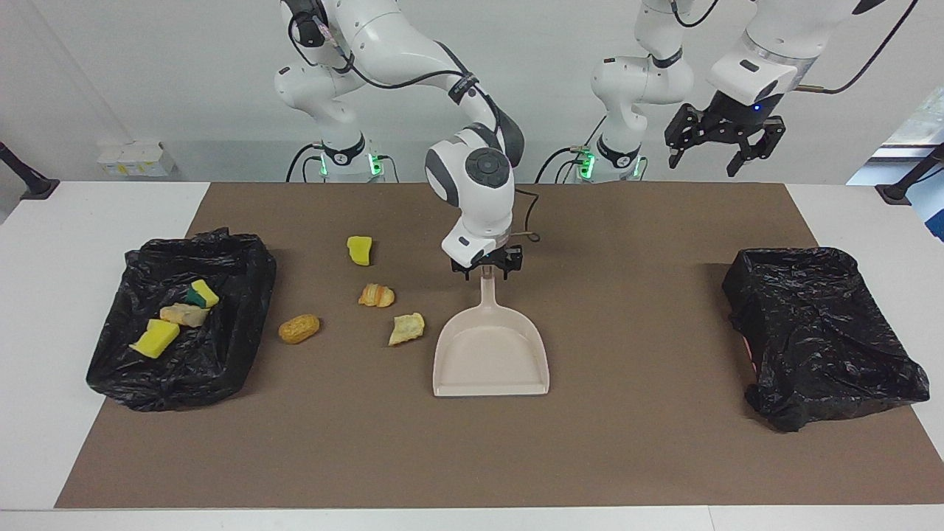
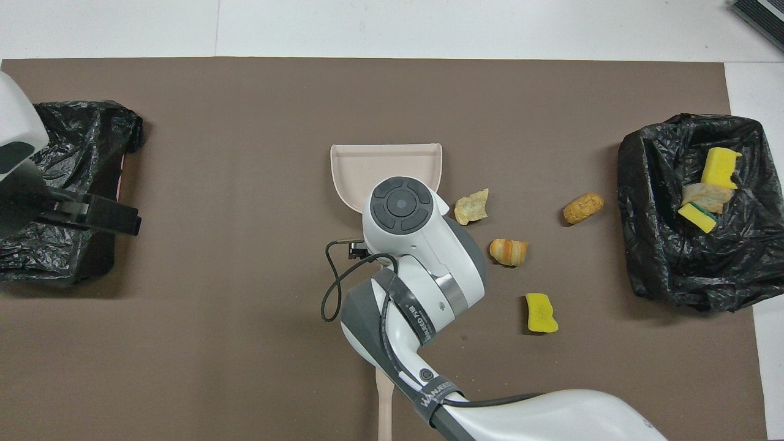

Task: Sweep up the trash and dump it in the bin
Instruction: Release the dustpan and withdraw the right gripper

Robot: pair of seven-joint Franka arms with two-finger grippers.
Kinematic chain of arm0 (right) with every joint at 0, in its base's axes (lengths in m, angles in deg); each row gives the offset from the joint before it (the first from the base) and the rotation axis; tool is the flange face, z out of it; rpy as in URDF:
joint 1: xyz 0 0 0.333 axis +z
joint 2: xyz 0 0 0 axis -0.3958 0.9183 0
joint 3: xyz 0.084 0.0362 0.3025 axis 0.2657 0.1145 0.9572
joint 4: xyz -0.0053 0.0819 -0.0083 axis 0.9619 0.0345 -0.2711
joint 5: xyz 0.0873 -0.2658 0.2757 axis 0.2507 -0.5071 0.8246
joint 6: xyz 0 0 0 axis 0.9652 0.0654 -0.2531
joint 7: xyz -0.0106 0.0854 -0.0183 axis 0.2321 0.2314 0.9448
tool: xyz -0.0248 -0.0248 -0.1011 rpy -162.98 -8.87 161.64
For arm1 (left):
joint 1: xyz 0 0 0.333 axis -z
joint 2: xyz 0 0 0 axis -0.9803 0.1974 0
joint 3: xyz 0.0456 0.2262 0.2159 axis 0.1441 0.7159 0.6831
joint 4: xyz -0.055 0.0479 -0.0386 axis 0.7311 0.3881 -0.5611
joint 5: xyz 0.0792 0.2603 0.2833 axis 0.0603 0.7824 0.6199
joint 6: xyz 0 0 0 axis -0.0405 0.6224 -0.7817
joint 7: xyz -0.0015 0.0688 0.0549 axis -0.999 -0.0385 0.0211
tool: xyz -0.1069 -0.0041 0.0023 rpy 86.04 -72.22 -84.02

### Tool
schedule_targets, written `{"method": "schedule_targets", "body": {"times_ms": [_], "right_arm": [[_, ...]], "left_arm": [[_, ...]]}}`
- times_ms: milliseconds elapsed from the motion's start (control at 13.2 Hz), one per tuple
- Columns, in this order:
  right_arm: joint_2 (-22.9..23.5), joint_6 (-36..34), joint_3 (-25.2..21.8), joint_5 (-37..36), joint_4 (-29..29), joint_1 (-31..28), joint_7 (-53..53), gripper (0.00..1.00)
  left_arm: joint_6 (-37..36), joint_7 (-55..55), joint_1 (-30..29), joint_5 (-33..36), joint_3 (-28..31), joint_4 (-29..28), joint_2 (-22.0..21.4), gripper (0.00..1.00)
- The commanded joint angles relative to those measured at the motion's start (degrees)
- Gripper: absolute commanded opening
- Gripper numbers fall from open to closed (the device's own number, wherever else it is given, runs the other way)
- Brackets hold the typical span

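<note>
My right gripper [image 1: 487, 270] is opening at the handle of the beige dustpan [image 1: 490, 355], which lies flat on the brown mat with its mouth pointing away from the robots. In the overhead view the wrist hides these fingers above the dustpan [image 2: 386, 165]. Loose trash lies beside the pan toward the right arm's end: a bread piece [image 1: 407, 329], a croissant [image 1: 377, 296], a bun [image 1: 299, 329] and a yellow sponge [image 1: 359, 249]. They also show in the overhead view: bread [image 2: 471, 207], croissant [image 2: 509, 252], bun [image 2: 583, 208], sponge [image 2: 541, 313]. My left gripper [image 1: 723, 147] waits open, raised high.
A black-bagged bin [image 1: 221, 354] at the right arm's end holds two sponges and a bread piece [image 1: 184, 315]. A second black-bagged bin [image 1: 818, 332] stands at the left arm's end. The brush handle [image 2: 384, 404] lies near the robots, mostly hidden under the right arm.
</note>
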Motion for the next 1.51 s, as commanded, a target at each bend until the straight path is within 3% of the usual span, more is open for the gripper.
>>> {"method": "schedule_targets", "body": {"times_ms": [0, 680, 983, 1436], "right_arm": [[-4.66, -2.75, 0.49, 2.22, -2.22, 1.06, -1.34, 1.0], [-22.24, -1.18, 0.75, 3.72, -25.94, 13.36, -14.34, 1.0], [-29.01, 9.6, 0.75, 8.28, -38.76, 17.58, -16.81, 1.0], [-29.99, 12.71, 0.84, 10.23, -42.66, 20.14, -19.63, 0.97]], "left_arm": [[-1.07, 0.38, -0.72, 0.97, -0.49, -0.03, -0.68, 1.0], [0.24, 0.03, -0.2, 0.79, -0.57, -0.03, -0.59, 1.0], [7.08, 0.29, 0.85, 0.35, -1.28, -1.78, 0.64, 1.0], [19.12, -1.01, 12.0, 0.44, -1.37, -11.52, 3.28, 1.0]]}}
